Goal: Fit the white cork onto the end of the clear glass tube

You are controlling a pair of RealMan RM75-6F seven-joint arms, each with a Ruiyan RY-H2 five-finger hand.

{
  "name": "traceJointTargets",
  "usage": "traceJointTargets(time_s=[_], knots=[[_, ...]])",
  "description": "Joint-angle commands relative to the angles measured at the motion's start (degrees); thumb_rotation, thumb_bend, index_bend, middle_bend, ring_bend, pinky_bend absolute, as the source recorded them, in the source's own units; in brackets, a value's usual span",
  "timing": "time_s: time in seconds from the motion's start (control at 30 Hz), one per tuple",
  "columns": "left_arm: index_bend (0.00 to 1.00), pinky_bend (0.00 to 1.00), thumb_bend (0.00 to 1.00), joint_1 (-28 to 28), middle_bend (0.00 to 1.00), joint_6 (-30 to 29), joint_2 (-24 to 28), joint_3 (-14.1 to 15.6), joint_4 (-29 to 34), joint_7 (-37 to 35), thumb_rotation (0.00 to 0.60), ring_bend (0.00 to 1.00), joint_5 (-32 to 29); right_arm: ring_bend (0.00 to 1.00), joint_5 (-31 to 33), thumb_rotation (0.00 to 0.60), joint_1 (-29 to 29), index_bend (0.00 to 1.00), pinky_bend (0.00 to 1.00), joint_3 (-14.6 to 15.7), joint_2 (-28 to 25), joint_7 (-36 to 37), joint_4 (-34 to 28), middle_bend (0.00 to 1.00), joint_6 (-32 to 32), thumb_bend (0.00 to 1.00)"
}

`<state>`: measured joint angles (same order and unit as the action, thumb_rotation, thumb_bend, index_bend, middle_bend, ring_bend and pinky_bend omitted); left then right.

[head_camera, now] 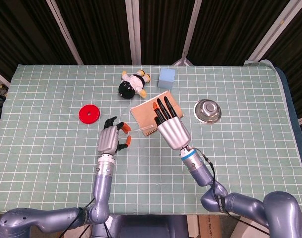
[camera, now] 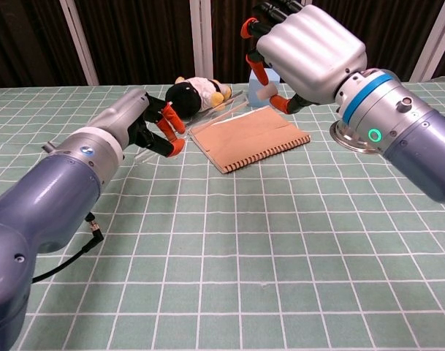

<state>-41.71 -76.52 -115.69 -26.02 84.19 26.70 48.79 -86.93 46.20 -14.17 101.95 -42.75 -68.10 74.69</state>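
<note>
The white cork (camera: 267, 92) sits pinched in the fingertips of your right hand (camera: 304, 45), raised above the near edge of the brown notebook (camera: 250, 136). The clear glass tube (camera: 221, 112) is gripped at its near end by your left hand (camera: 138, 126), fingers curled around it. Its long axis runs from that hand up and rightward, its free end pointing toward the cork, which is just beyond that end. The two are not yet touching.
</note>
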Motion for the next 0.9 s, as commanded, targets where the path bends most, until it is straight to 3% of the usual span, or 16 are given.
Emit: traceJointTargets(time_s=[0.03,0.9], knots=[[0.5,0.0,0.73,0.0,0.48,0.0,-0.1,0.0,0.0,0.0,0.6,0.09,-0.1,0.0,0.1,0.6,0.0,0.59,0.0,-0.1,0.1,-0.2,-0.1,0.19,0.0,0.39],[0.5,0.0,0.73,-0.3,0.48,0.1,-1.5,-0.3,-0.7,-0.7,0.6,0.09,-0.1,0.0,0.5,0.6,0.4,0.59,0.0,-0.2,1.1,-0.8,-0.8,0.19,0.1,0.39]])
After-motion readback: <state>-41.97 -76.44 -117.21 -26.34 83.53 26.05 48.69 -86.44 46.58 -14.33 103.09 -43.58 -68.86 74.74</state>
